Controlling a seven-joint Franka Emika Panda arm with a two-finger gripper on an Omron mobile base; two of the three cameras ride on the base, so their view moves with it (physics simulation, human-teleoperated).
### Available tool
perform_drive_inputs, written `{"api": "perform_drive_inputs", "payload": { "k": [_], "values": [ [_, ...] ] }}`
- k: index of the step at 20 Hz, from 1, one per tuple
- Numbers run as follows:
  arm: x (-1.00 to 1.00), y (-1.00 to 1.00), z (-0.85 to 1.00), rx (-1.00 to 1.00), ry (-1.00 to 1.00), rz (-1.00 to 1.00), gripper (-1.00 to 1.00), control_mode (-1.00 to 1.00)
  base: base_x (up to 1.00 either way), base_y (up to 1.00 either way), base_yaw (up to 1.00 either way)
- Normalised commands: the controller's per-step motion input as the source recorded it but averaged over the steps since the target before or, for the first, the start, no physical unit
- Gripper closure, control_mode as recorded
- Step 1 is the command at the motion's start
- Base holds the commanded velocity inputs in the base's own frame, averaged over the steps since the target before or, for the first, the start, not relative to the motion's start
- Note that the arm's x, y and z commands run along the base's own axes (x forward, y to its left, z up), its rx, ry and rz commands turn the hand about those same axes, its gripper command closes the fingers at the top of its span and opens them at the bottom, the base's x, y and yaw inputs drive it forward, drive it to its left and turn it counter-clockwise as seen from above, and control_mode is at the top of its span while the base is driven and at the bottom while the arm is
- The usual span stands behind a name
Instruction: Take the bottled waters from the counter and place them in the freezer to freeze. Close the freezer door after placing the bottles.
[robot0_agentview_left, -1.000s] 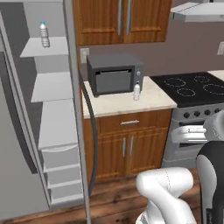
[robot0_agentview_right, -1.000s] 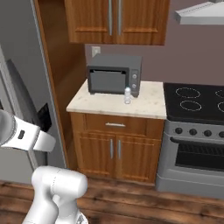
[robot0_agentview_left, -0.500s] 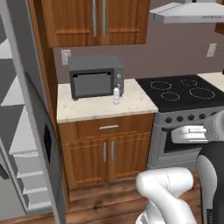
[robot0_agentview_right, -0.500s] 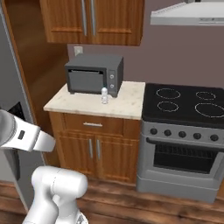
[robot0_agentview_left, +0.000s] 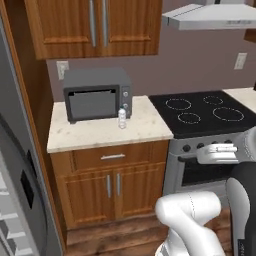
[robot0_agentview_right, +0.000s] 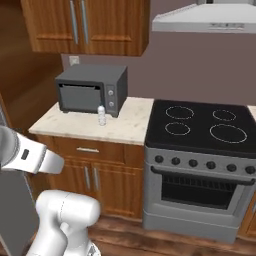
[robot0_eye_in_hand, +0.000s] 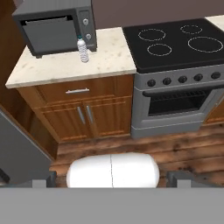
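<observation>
One bottled water (robot0_agentview_left: 121, 118), clear with a teal cap, stands upright on the beige counter (robot0_agentview_left: 95, 134), just in front of the grey toaster oven's right end. It shows again in the right base view (robot0_agentview_right: 101, 116) and small at the top of the hand view (robot0_eye_in_hand: 82, 50). My gripper (robot0_eye_in_hand: 112, 180) hangs high over the wooden floor, well short of the counter (robot0_eye_in_hand: 109, 57), its fingers (robot0_eye_in_hand: 43, 182) wide apart and open with nothing between them. White freezer shelves (robot0_agentview_left: 6, 226) peek in at the lower left edge. The freezer door is in view at the left edge.
The grey toaster oven (robot0_agentview_left: 96, 93) sits at the back of the counter. A black stovetop (robot0_agentview_left: 200, 111) over a grey oven (robot0_agentview_right: 197, 187) adjoins on the right. The grey fridge door with its black dispenser panel (robot0_agentview_left: 27, 184) stands at the left. Wooden cabinets (robot0_agentview_left: 95, 25) hang above.
The whole picture has slid left as the base moved right: the open freezer has mostly left the views and the counter and stove are now central. The gripper stays open.
</observation>
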Motion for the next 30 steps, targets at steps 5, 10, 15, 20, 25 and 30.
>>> {"api": "perform_drive_inputs", "payload": {
  "k": [5, 10, 15, 20, 25, 30],
  "values": [
    [0.0, 0.0, 0.0, 0.0, 0.0, 0.0, -1.0, 1.0, 0.64, -0.39, 0.02],
    [0.0, 0.0, 0.0, 0.0, 0.0, 0.0, -1.0, 1.0, 0.5, -0.34, 0.01],
    [0.0, 0.0, 0.0, 0.0, 0.0, 0.0, -1.0, 1.0, 0.42, -0.24, 0.0],
    [0.0, 0.0, 0.0, 0.0, 0.0, 0.0, -1.0, 1.0, 0.51, -0.26, 0.0],
    [0.0, 0.0, 0.0, 0.0, 0.0, 0.0, -1.0, 1.0, 0.5, -0.21, 0.0],
    [0.0, 0.0, 0.0, 0.0, 0.0, 0.0, -1.0, 1.0, 0.4, -0.13, 0.0]
  ]
}}
